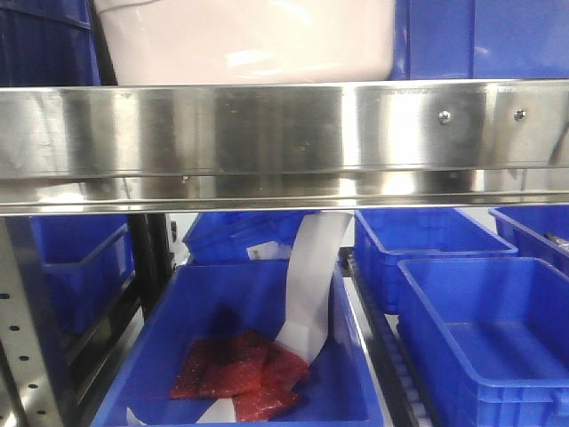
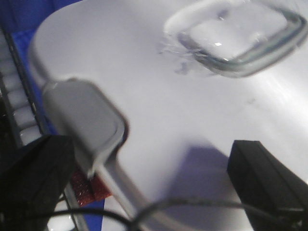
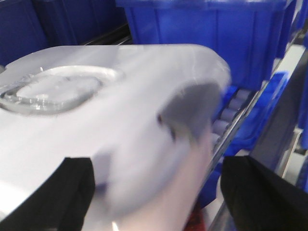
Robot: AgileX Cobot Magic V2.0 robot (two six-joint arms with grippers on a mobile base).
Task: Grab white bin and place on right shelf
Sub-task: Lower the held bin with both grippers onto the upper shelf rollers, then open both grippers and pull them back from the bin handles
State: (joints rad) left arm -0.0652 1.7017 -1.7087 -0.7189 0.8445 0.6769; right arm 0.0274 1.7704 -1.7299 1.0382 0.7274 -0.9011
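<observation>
- Bin position: white bin (image 1: 244, 40) shows above the broad front rail of the right shelf (image 1: 267, 133); its lower body appears just behind the rail, toward the left half. Whether its base rests on the shelf deck cannot be told; the rail hides the contact.
- Left gripper (image 2: 154, 178): fingers spread wide, one dark finger (image 2: 262, 175) over the lid, the other at the lid's edge next to a grey latch (image 2: 84, 118). Nothing pinched between them.
- Right gripper (image 3: 156, 192): fingers also spread, straddling the opposite lid end near a grey clip (image 3: 190, 113). Both wrist views are motion-blurred.
- Surroundings: blue crates (image 1: 480, 311) sit below the rail; one holds red packets (image 1: 236, 374) and a white paper strip (image 1: 311, 276).
- Progress estimate: bin looks at shelf height. Remaining, as judged: confirm it is seated, then clear both arms.
</observation>
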